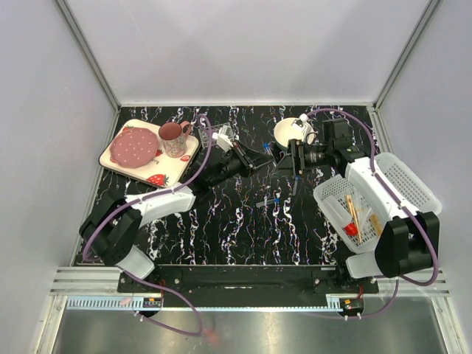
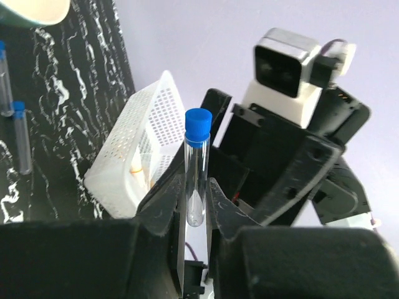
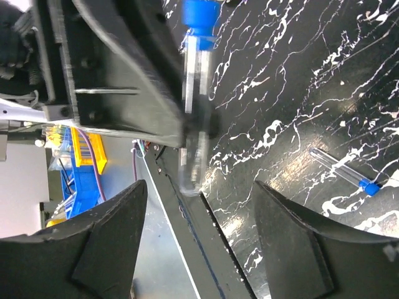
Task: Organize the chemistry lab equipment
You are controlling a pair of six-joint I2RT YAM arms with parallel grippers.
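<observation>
1. The black marbled table (image 1: 243, 221) carries everything, and both arms reach over its middle.
2. The left arm (image 1: 158, 203) stretches from the near left corner toward the centre. The right arm (image 1: 363, 174) bends from the near right corner and back to the left, so the two tools meet near the bowl.
3. A white mesh basket (image 1: 409, 181) stands at the right side of the table, beside the right arm.
4. A tray (image 1: 189, 150) with strawberry pictures lies in the far left corner. It holds a dotted plate (image 1: 135, 146) and a pink mug (image 1: 174, 138).
5. A cream bowl (image 1: 286, 133) sits at the far edge, just behind the two tools.
6. The left gripper (image 2: 196, 198) has its fingers pressed on a clear tube (image 2: 198, 165), and the blue cap stands out past the fingertips.
7. The right gripper (image 3: 199, 185) faces this tube with its fingers spread wide and grips nothing. The clear end of the tube shows between them, but I cannot tell how near it is.
8. Two loose tubes (image 1: 269, 200) with blue caps lie on the table, between the arms.
9. Tan wooden sticks (image 1: 354, 210) lie inside the basket.
10. A small red-tipped piece (image 1: 351, 229) lies in the basket too, just beside the sticks.
</observation>
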